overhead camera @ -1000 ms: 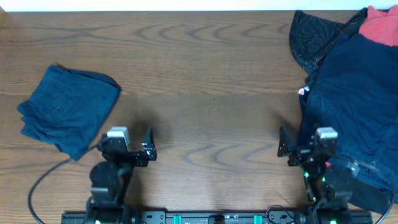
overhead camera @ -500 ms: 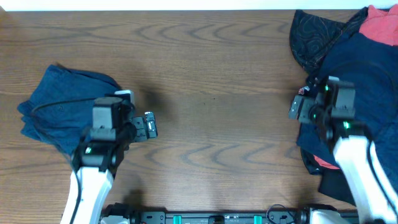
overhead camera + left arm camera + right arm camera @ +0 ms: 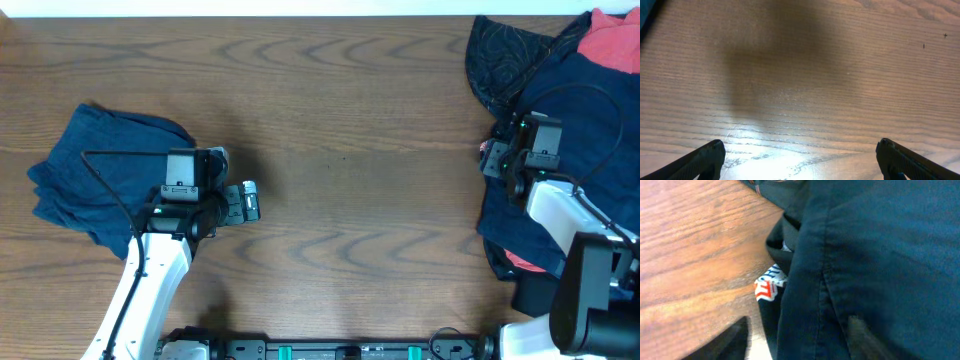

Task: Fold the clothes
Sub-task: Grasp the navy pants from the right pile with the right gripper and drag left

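Note:
A folded navy garment lies at the left of the table. A pile of clothes sits at the right: a large navy trouser-like piece, a black thin-patterned garment and a coral-red T-shirt. My left gripper is open and empty over bare wood, just right of the folded garment. My right gripper is open at the pile's left edge. In the right wrist view its fingers straddle the navy fabric's edge, with a red-and-white printed scrap beside it.
The brown wooden table runs between the folded garment and the pile. A black cable from the left arm loops over the folded garment. Navy fabric and a bit of red cloth hang near the right arm's base.
Both arms have come away from the front edge. The left gripper has shifted slightly right beside the folded garment. The right gripper has reached farther back onto the pile's left edge.

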